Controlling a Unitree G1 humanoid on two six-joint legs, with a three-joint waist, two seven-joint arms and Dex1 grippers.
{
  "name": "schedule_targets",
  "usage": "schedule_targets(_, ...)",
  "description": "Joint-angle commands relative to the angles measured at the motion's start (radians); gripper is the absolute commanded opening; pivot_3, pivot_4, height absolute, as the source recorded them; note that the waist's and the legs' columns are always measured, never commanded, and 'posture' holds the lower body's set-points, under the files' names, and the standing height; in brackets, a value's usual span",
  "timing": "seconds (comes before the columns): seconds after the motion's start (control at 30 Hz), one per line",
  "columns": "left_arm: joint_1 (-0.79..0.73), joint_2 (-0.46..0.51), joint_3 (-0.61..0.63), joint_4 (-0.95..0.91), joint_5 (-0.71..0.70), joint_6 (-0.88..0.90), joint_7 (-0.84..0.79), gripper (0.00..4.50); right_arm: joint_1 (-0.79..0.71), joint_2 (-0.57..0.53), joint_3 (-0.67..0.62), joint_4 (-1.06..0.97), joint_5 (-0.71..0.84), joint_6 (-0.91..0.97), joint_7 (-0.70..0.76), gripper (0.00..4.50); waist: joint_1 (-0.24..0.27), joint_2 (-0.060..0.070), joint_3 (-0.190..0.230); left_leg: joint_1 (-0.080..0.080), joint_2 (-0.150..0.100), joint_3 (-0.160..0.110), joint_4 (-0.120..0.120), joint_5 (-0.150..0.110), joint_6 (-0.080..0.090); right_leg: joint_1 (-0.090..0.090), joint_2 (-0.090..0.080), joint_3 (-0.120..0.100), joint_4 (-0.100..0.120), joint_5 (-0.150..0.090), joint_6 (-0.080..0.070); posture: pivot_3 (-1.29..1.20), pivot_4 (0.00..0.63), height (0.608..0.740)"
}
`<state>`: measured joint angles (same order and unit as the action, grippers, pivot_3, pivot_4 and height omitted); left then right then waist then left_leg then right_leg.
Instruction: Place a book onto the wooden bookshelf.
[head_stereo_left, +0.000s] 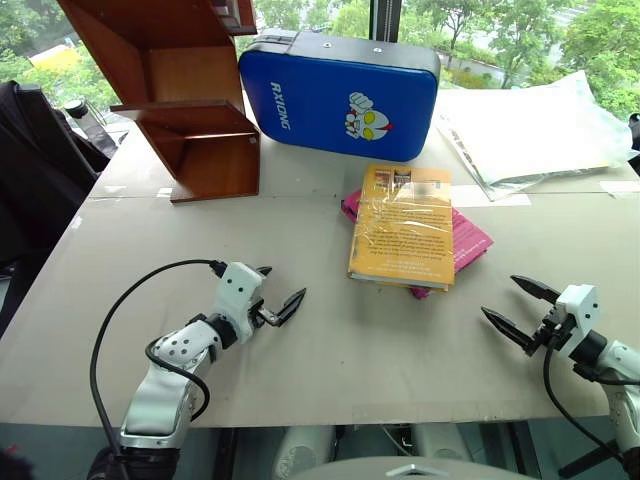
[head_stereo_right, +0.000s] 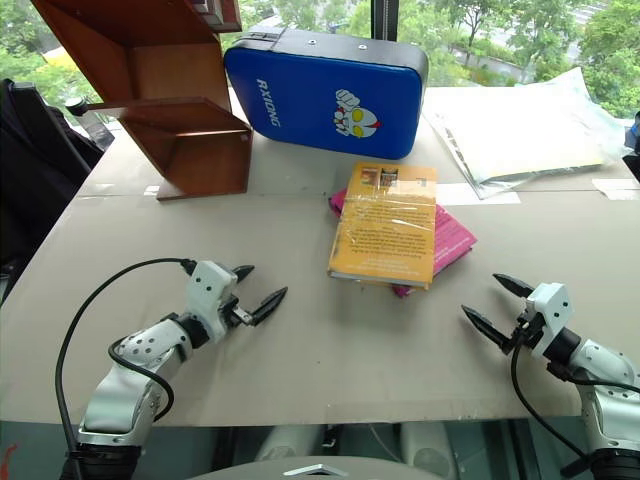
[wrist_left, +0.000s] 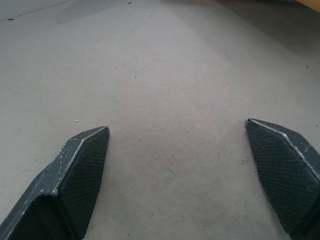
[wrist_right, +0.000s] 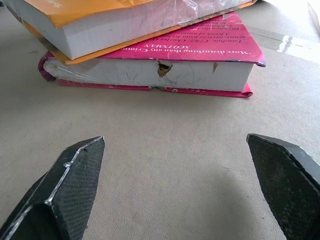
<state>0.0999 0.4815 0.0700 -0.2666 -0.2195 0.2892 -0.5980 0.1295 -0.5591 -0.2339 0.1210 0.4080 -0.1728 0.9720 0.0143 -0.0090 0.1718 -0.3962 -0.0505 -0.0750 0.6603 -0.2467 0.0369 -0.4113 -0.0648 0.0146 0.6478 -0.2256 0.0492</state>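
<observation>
- Table (head_stereo_left: 300, 330): a broad grey top that carries everything here.
- Bookshelf (head_stereo_left: 190, 110): reddish-brown wood with slanted sides, at the far left of the table, its open compartments facing the robot. It stands well apart from the books.
- Blue case (head_stereo_left: 340, 95): upright at the back, just right of the bookshelf.
- Plastic sheet (head_stereo_left: 530, 130): a clear wrapper lying flat at the far right.
- Book (head_stereo_left: 402, 225): the yellow-orange paperback lies flat near the table's middle, stacked on the pink book (head_stereo_left: 470, 240), which pokes out to the right and at the near edge.
- Handling, as a judgement: the book looks stiff enough to lift as one slab and of moderate weight. Its glossy wrap is likely slippery, so a pinch on the cover faces may slide.
- Where to grip, as a judgement: its near corner overhangs the pink book slightly in the right wrist view, which gives a finger room to get underneath. Pinching across the thickness there seems best.
- Left gripper (head_stereo_left: 278, 303): fingers spread wide, empty, low over bare table left of the books.
- Right gripper (head_stereo_left: 520, 305): fingers also spread, empty, aimed at the stack.
</observation>
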Motion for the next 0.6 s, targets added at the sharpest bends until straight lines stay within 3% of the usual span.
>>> schedule_targets(0.03,0.014,0.004,-0.008,-0.013,-0.010,0.005,-0.013,4.46,-0.009,-0.015,-0.026,-0.021,0.016,-0.005,0.002,4.50,0.000,0.000,0.000,0.000,0.000,0.000,0.000,0.000,0.000,0.000,0.000,0.000,0.000,0.000,0.000,0.00,0.150,0.740)
schedule_targets(0.6,-0.007,0.019,0.020,-0.008,-0.051,0.034,-0.030,4.46,-0.009,-0.026,-0.033,-0.023,0.021,0.001,0.009,4.50,0.000,0.000,0.000,0.000,0.000,0.000,0.000,0.000,0.000,0.000,0.000,0.000,0.000,0.000,0.000,0.00,0.150,0.740)
